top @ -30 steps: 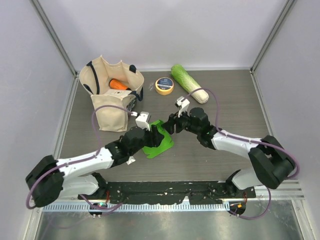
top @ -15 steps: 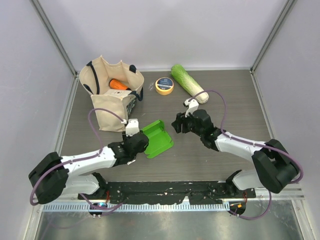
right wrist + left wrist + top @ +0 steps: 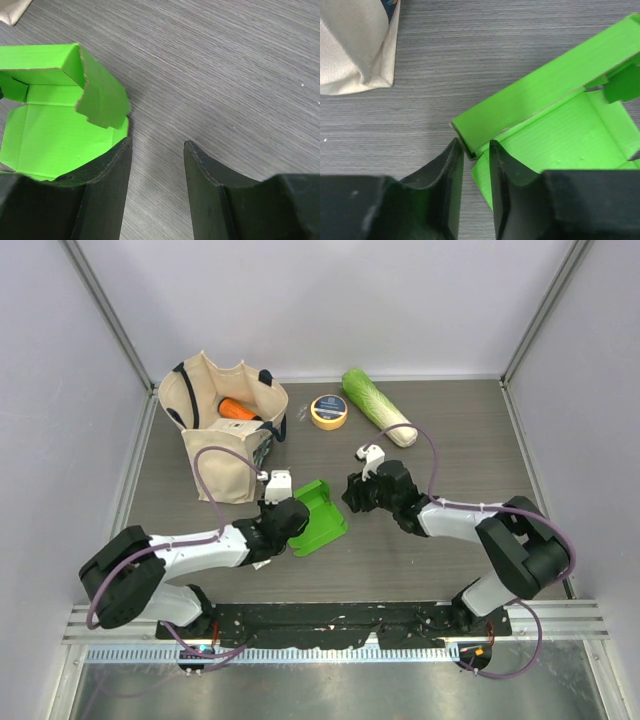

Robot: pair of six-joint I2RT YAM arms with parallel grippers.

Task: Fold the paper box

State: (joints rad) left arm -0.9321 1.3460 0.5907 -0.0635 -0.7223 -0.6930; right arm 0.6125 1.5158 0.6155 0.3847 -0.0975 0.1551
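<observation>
Reaching back in, the low-stretched left gripper (image 3: 472, 150) straddled a wall corner of the paper box (image 3: 320, 520) at mid-desk (image 3: 450, 440), jaws narrowed, grip impossible to tell; the right gripper (image 3: 156, 145) hovered just beside the box's right edge, jaws spread.

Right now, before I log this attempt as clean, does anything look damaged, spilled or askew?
Nothing looks spilled or torn. The paper box is only half formed. Its long wall stands up, but the notched end flap sticks up at a slant and is not tucked in.
</observation>
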